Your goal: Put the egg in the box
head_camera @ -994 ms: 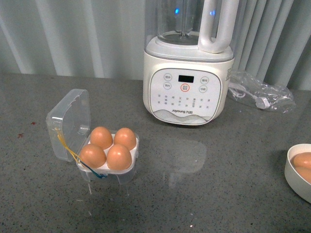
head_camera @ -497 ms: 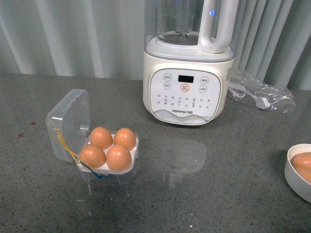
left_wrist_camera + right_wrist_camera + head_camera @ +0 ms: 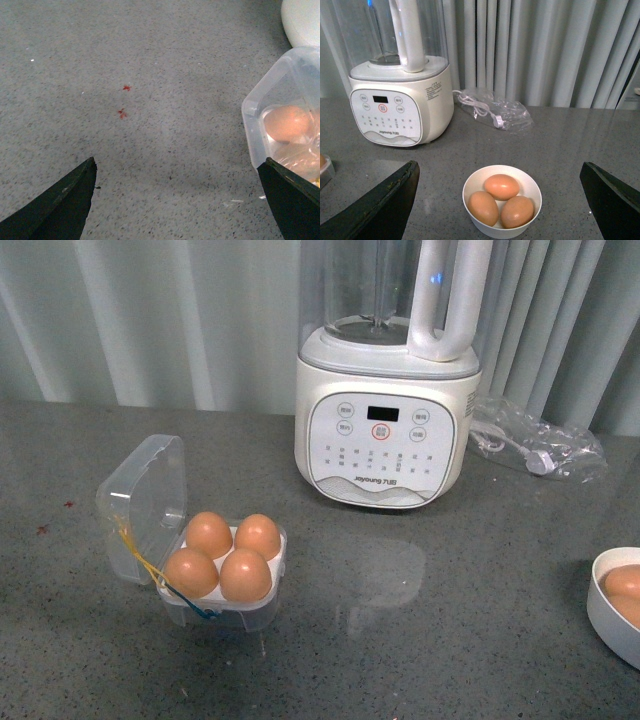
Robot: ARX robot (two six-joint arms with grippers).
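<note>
The clear box (image 3: pixel 150 490) stands open at the left of the grey counter, lid tilted back, with orange-brown eggs (image 3: pixel 227 556) in all its cells. It also shows in the left wrist view (image 3: pixel 255 130), beside my open, empty left gripper (image 3: pixel 180 200), which hovers over bare counter. My right gripper (image 3: pixel 500 200) is open and empty above a round white bowl (image 3: pixel 475 185) holding three eggs (image 3: pixel 501 186). The bowl's edge shows at the front view's right (image 3: pixel 600 610). Neither gripper is in the front view.
A white blender (image 3: pixel 385 370) with a clear jug stands at the back centre, also in the right wrist view (image 3: pixel 395 75). A clear bag with a cable (image 3: pixel 535 440) lies to its right. Grey curtains hang behind. Small red specks (image 3: pixel 124 100) mark the counter.
The front view has shifted slightly: the blender and box sit a little lower in frame. The box and its eggs have not moved on the counter.
</note>
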